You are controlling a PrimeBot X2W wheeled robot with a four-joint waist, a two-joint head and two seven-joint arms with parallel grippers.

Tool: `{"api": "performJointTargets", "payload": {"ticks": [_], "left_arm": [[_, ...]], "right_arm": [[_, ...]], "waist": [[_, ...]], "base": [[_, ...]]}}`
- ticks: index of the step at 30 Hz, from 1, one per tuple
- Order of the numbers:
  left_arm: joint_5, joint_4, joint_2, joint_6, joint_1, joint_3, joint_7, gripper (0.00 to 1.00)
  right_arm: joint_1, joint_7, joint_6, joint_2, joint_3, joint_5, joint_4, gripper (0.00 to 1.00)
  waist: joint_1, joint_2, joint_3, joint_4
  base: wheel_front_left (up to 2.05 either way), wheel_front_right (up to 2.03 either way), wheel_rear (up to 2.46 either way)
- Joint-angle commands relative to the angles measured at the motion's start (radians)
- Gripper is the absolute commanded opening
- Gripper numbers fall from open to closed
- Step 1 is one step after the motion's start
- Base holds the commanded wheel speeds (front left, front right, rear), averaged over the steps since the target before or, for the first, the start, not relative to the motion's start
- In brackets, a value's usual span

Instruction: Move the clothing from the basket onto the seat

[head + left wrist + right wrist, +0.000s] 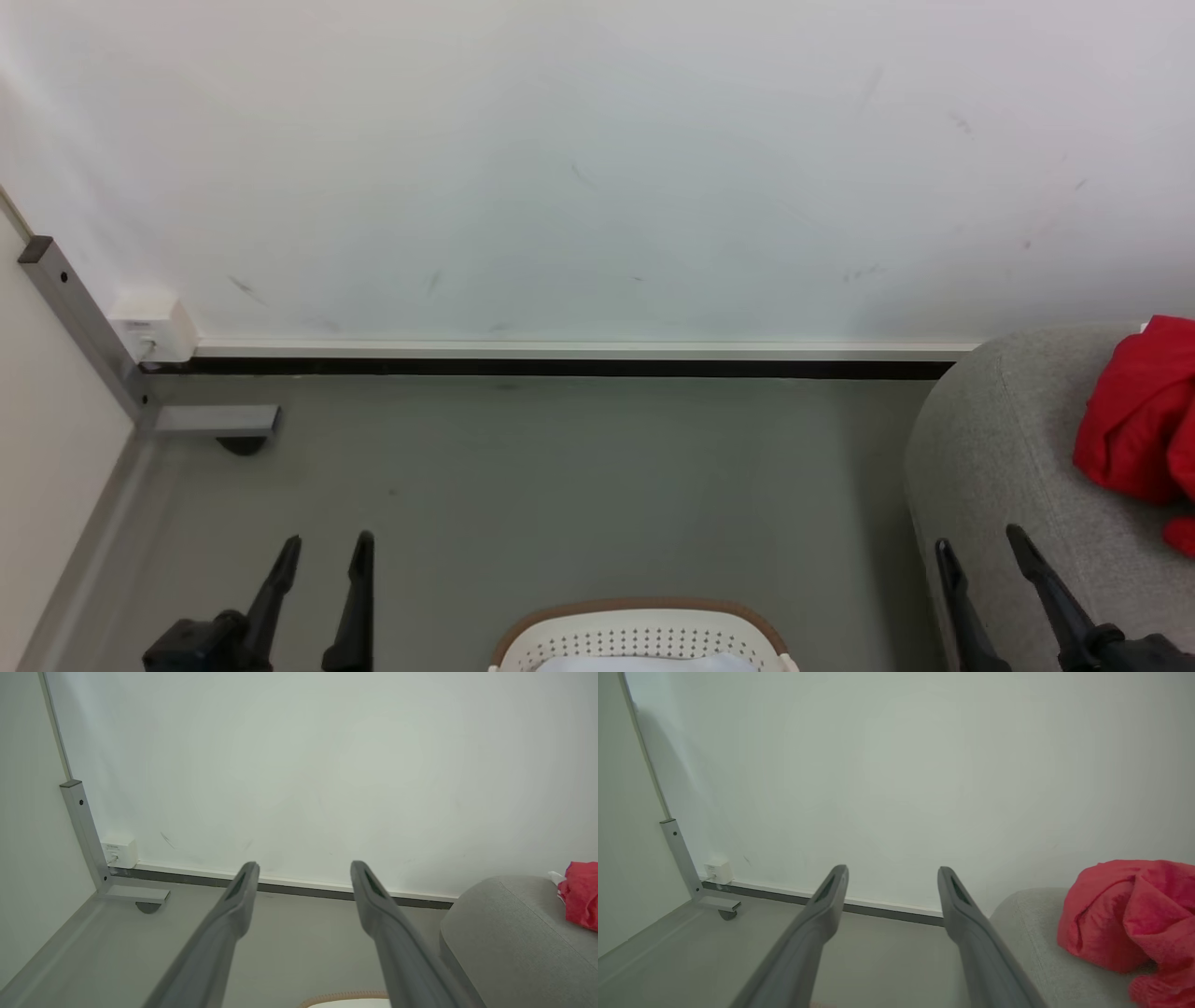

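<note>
The red clothing (1134, 411) lies bunched on the grey seat (999, 448) at the far right, where the task wants it, so that garment looks delivered. The basket (642, 635) stands on the floor near the robot, between the two arms. The sliver of its inside that shows holds no red, though most of it is hidden. The left gripper (329, 543) and right gripper (978, 539) both hang empty with fingers spread, probably because nothing needs carrying now. The right one is by the seat's left edge, apart from the clothing.
</note>
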Motion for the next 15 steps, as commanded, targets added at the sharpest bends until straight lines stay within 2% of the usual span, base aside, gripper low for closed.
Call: {"api": "performJointTargets", "payload": {"ticks": [1,5,15], "left_arm": [[0.029,0.013,-0.017,-0.018,0.023,0.021,-0.001,1.0],[0.071,0.031,-0.055,-0.061,0.034,0.074,-0.001,1.0],[0.151,0.06,-0.123,-0.131,0.04,0.156,-0.001,1.0]], "right_arm": [[0.009,-0.015,-0.003,0.012,-0.006,0.0,0.018,1.0],[-0.007,-0.031,-0.003,0.043,-0.012,-0.005,0.056,1.0],[-0.029,-0.038,-0.003,0.063,-0.005,-0.015,0.095,1.0]], "waist": [[0.0002,0.0,0.003,-0.003],[0.0002,0.0,0.01,-0.011],[0.0002,0.0,0.009,-0.021]], "base": [[0.0,0.0,0.0],[0.0,0.0,0.0],[0.0,0.0,0.0]]}}
